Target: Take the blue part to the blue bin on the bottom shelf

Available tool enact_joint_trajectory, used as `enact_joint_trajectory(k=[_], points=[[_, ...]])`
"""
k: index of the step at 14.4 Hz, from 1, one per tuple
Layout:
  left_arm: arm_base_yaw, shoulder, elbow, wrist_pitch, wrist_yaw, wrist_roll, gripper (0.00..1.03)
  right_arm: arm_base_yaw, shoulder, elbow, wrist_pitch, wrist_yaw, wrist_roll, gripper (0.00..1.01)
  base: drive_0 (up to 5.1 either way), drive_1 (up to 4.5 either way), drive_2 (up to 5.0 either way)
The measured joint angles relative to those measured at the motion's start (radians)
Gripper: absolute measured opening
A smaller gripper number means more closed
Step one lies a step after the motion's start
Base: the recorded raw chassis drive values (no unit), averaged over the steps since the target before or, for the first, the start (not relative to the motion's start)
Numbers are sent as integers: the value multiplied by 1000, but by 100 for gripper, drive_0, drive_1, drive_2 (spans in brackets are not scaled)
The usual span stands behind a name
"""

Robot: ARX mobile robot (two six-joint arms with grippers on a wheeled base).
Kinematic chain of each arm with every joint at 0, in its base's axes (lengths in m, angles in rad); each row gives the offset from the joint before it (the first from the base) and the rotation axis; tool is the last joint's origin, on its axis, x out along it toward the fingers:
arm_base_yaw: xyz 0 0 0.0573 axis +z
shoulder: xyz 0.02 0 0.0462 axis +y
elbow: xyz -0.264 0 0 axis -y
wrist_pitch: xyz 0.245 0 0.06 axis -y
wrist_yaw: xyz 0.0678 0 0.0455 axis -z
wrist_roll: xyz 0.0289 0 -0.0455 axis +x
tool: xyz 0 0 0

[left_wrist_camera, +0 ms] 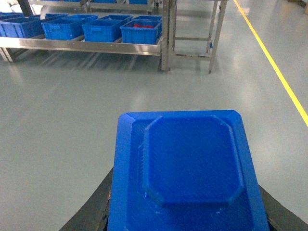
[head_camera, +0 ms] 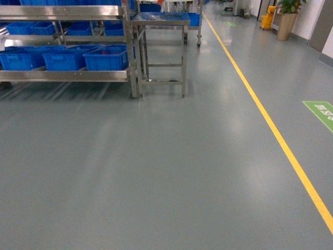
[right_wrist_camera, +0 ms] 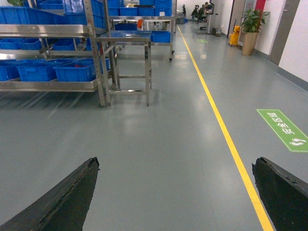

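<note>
A flat blue part (left_wrist_camera: pixel 190 168) with a raised octagonal centre fills the lower middle of the left wrist view. My left gripper (left_wrist_camera: pixel 187 214) is shut on it, its black fingers (left_wrist_camera: pixel 91 211) showing at either side. The right gripper (right_wrist_camera: pixel 175 192) is open above bare floor, nothing between its fingertips. The bottom shelf (head_camera: pixel 62 75) of the steel rack is far ahead on the left and carries a row of blue bins (head_camera: pixel 106 58). In the left wrist view the shelf rail (left_wrist_camera: pixel 82 45) holds the bins, and the rightmost blue bin (left_wrist_camera: pixel 139 32) has red pieces inside. Neither gripper shows in the head view.
A square steel table (head_camera: pixel 161 21) stands just right of the rack. A yellow floor line (head_camera: pixel 270 125) runs along the right, with a green floor sign (head_camera: pixel 320 112) beyond it. A potted plant (head_camera: pixel 286 21) and a yellow bucket (head_camera: pixel 267 20) stand at the far right wall. Grey floor lies between me and the rack.
</note>
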Motion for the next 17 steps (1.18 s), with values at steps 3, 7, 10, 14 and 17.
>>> enact_joint_trajectory(k=[3,7,10,14,17], points=[[0,0,0,-1,-1,0,43,0,0,0,1,0,0,98,7,428,-414],[0,2,0,0,0,0,43,0,0,0,-2,0,0,98,-5,416,-427],[0,2,0,2,0,0,43,0,0,0,2,0,0,98,3,425,-418],[0,2,0,-1,0,0,43,0,0,0,-3,0,0,98,1,423,-420],[0,4,0,-1,0,0,43,0,0,0,2,0,0,98,0,422,-421]])
